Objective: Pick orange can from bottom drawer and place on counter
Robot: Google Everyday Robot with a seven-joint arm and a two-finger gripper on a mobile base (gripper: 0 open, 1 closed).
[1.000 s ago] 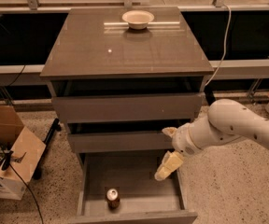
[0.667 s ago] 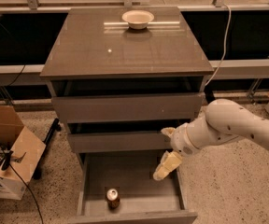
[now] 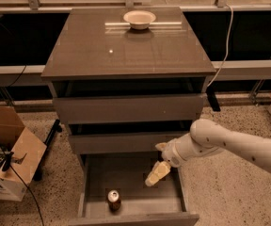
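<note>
The orange can [image 3: 114, 199] stands upright in the open bottom drawer [image 3: 131, 217], near its front left, silver top up. My gripper [image 3: 156, 172] hangs over the right side of that drawer, to the right of the can and above it, not touching it. The white arm reaches in from the right. The counter [image 3: 126, 51] is the glossy top of the cabinet, with a white bowl [image 3: 139, 19] at its back edge.
Two closed drawers [image 3: 128, 108] sit above the open one. A cardboard box [image 3: 8, 159] and cables lie on the floor at left. A white cable [image 3: 226, 41] hangs at the right of the cabinet. Speckled floor surrounds the cabinet.
The gripper has shifted slightly left and down over the open drawer. The can has not moved.
</note>
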